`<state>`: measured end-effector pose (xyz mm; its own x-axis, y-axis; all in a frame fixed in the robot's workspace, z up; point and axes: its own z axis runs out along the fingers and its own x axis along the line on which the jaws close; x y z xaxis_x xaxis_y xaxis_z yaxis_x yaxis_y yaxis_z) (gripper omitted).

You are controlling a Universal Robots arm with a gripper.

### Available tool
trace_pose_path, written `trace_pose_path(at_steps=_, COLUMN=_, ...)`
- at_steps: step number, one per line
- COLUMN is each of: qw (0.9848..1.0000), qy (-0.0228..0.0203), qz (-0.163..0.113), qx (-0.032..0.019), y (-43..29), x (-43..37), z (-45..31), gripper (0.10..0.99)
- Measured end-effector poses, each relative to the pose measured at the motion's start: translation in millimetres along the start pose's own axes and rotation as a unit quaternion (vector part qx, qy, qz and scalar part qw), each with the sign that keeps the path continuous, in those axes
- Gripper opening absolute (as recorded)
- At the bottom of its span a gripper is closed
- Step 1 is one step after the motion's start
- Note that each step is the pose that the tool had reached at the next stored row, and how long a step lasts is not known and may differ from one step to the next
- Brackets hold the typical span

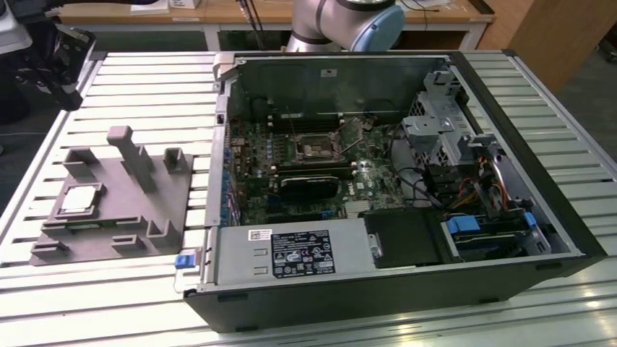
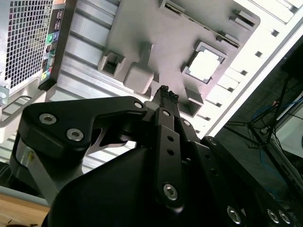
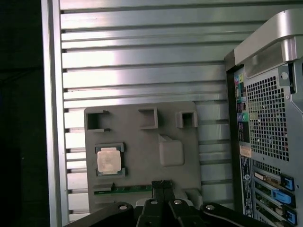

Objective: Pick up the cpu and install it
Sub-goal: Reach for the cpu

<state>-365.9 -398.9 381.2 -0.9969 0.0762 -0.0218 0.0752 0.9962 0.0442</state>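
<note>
My jaws were together, gripping nothing, well above the grey fixture [image 3: 142, 137]. The cpu [image 3: 109, 160] lay below, off-axis, in its pocket, prob. to keep it square.

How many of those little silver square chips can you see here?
1. The chip sits in a square recess on the grey plastic holder, to the exterior view's left of the computer case. More could be hidden inside it.
</note>
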Motion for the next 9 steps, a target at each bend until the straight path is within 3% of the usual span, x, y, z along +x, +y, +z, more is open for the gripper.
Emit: trace_pose_path(at_steps=9, qw=1.0, qy=0.0001, qz=0.0, qx=0.0, y=-0.8, x=11.0, z=0.2, gripper=0.106)
